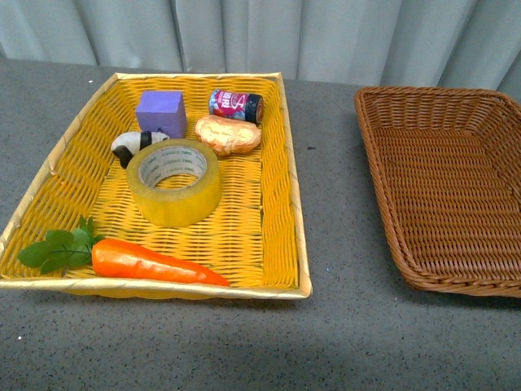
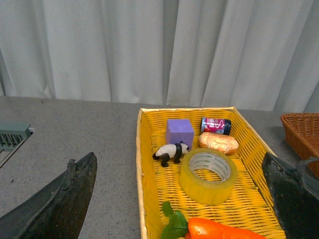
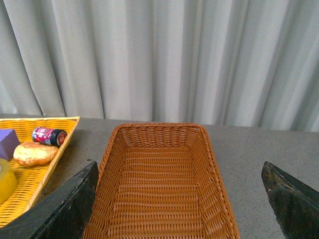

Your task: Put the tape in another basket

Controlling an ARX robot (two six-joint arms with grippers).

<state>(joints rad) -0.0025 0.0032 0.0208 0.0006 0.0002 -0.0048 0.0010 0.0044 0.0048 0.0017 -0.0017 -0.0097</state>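
Tape [image 1: 173,181] lies flat, hole up, mid yellow basket [image 1: 295,187], straight ahead of wide-spread left fingers [image 2: 70,199]; left arm nearer. Right fingers [image 3: 70,204], likewise spread, face brown basket [image 3: 159,174].

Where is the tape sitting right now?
In the front view the tape lies flat in the yellow basket on the left, between the panda and bread behind it and the carrot in front.

The left gripper [image 2: 178,155] has two matte black fingers [image 2: 60,209], wedge-shaped and narrowing to blunt tips, with rough, slightly grey edges. The right gripper [image 3: 179,164] has the same dark, pointed, grainy fingers [image 3: 291,201].
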